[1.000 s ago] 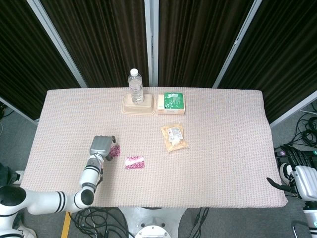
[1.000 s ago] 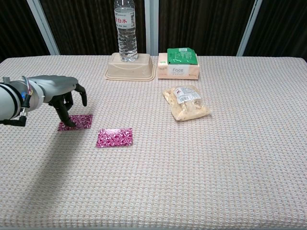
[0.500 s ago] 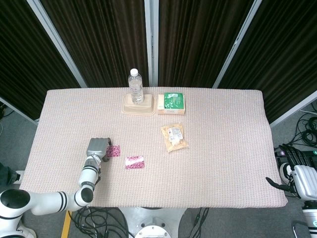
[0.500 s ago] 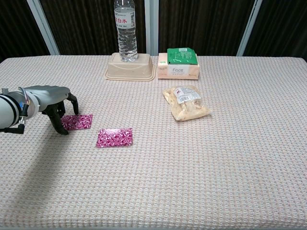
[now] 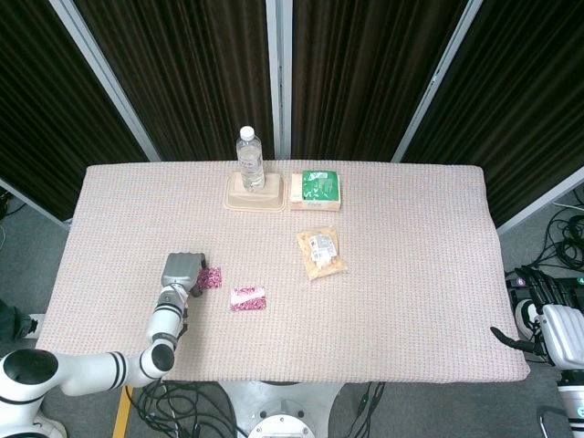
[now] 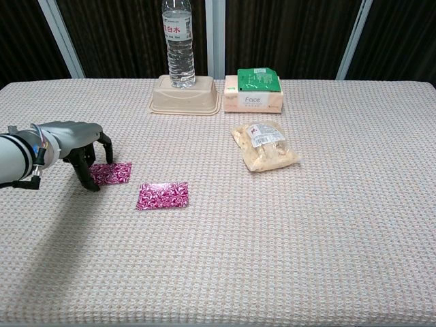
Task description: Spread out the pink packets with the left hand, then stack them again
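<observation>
Left hand at the near-left pink packet
Fingers curled down, tips on that packet's left end; second packet lies apart on the woven tablecloth, dark curtains behind.

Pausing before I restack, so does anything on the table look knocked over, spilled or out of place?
Nothing stands out. The two pink packets lie flat and apart, the left hand arched over the left one. The water bottle stands upright on the beige tray; the tissue box and snack bag look intact.
</observation>
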{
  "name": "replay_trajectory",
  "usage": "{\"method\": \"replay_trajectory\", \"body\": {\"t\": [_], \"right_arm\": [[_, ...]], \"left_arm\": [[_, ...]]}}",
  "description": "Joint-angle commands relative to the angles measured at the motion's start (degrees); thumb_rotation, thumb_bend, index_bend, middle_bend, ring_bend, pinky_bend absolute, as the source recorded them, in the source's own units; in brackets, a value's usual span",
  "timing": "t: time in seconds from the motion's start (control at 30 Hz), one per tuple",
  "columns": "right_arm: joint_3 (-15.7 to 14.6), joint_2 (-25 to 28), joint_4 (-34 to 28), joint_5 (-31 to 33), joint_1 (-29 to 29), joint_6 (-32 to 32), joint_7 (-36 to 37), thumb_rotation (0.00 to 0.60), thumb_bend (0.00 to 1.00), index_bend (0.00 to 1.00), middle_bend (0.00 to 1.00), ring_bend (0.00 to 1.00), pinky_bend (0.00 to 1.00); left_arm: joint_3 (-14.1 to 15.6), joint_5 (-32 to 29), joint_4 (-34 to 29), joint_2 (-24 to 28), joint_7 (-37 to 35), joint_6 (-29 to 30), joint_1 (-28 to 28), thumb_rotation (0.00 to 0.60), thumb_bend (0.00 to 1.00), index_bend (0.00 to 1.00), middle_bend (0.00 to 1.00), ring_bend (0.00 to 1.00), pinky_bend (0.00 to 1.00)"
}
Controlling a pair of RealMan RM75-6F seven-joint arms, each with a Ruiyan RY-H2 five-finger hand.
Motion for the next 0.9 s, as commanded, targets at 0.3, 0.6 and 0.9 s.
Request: {"method": "replay_trajectory", "body": {"t": [0.3,0.6,0.9], "right_arm": [[0.0,0.1,-0.3,0.0,0.0,0.1,-0.3,0.489,0.06,0.09,0.06,0.00,0.00],[0.1,0.1,-0.5,-0.2,0.1,0.2,-0.3,0.489,0.06,0.09,0.06,0.00,0.00],[0.0,0.1,-0.1,-0.1,-0.1,0.2,0.1,0.492,0.06,0.09,0.06,0.00,0.00]], "left_arm": [[-0.4,1.1,-0.1,0.0,-0.1,0.3,0.5,0.600,0.22,0.51,0.91,0.90,0.97],[-2.5,2.1,-6.4,3.3,-0.3,1.6,0.2,0.600,0.22,0.51,0.91,0.90,0.97],[-3.0,1.8,-14.1,4.5,1.0,3.0,-1.4,0.600,0.22,0.50,0.91,0.90,0.97]]}}
